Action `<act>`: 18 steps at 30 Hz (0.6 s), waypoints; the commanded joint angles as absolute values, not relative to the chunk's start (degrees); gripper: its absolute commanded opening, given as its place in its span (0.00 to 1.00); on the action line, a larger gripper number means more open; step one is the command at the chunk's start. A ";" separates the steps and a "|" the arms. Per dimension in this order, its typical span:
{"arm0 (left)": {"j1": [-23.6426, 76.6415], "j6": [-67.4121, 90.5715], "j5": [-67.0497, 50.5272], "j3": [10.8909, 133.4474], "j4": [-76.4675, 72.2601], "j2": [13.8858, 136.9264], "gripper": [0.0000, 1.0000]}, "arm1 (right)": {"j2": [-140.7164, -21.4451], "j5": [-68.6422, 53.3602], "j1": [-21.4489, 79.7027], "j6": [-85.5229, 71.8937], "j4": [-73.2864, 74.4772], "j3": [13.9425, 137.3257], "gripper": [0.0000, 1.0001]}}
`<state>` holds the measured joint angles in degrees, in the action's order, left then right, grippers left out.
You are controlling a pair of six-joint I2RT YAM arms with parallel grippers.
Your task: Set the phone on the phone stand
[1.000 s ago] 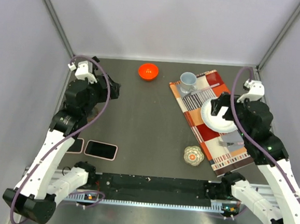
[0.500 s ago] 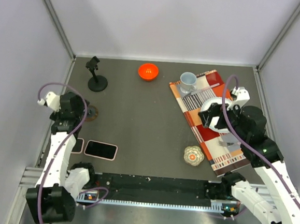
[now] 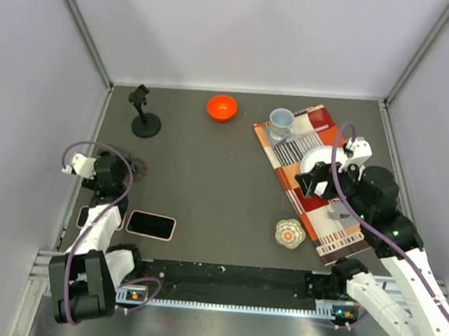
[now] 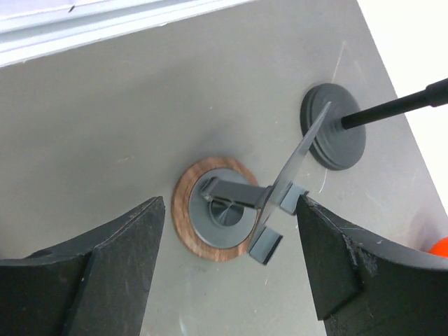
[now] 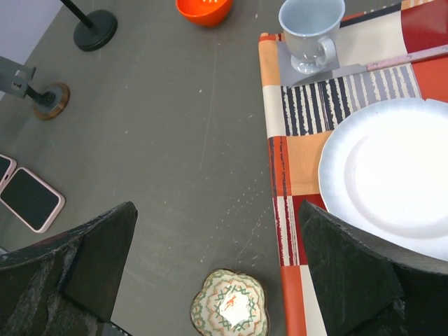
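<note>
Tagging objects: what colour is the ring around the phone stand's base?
The ring is brown, grey inside; clearest from left wrist.

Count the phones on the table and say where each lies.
2. A pink-cased phone lies at the front left; a second phone sits just left of it, partly under the left arm.

Left claw (image 4: pixel 227 262) jaws spread, empty, arm tucked near own base. Right claw (image 5: pixel 217 273) jaws spread, empty, aimed sideways.
</note>
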<state>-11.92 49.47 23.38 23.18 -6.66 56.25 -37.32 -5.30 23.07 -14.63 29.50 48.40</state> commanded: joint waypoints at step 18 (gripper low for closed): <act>-13.18 39.56 14.16 26.19 -21.53 64.95 0.00 | -34.45 -5.89 22.68 -13.80 27.16 47.99 0.99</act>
<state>-12.73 42.92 16.86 24.62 -20.71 64.03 -34.70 -5.30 23.07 -14.04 29.21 47.16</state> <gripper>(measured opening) 0.050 0.988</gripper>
